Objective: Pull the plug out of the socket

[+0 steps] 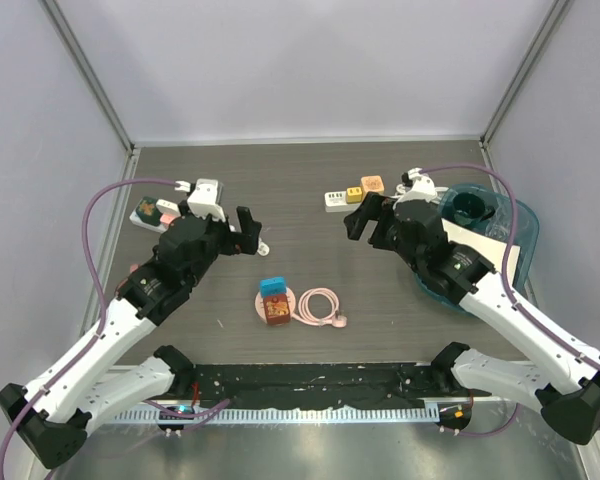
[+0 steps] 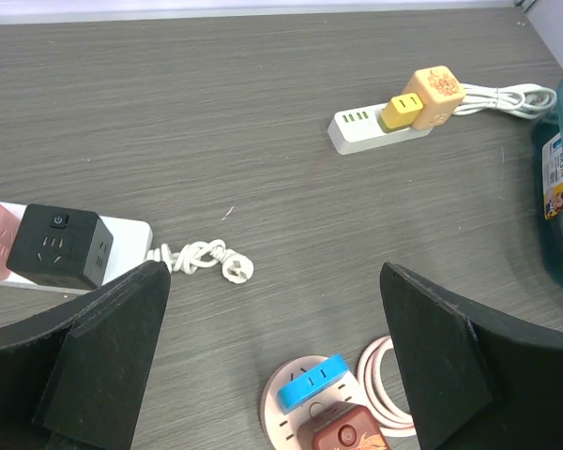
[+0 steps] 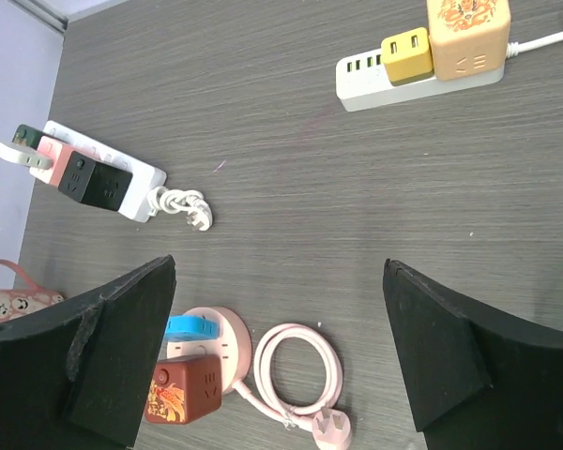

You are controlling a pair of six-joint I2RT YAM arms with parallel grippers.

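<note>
Dark wood-grain table (image 1: 300, 180), white enclosure walls on three sides. You have three socket units to choose from.

- Round pink socket (image 1: 275, 302): lies near centre, between the two arms, with its pink cord (image 1: 318, 305) coiled beside it. It carries a blue plug (image 1: 273, 287) on the far side and a red-brown cube adapter (image 1: 276, 312) on the near side.
- Left power strip (image 1: 155, 213): sits at the far left and holds a black cube adapter (image 2: 61, 246) and a pink one. Its short white cord is knotted on the table.
- Far power strip (image 1: 340, 199): holds a yellow plug (image 2: 403, 111) and an orange cube adapter (image 2: 433, 92).
- Teal bin (image 1: 525, 225): stands at the right edge, under the right arm.

Left gripper (image 1: 248, 230): jaws wide apart, nothing between them, held above the table beyond the round socket. Right gripper (image 1: 360, 215): jaws likewise spread and empty, held high near the far strip. Both wrist views show the round socket low in frame.

Judgement: no plug has been touched yet. The round unit is your likeliest target because either arm can reach it. It is light and loose, so expect it to lift with the plug. Pin the base with one gripper and pull straight up with the other.
</note>
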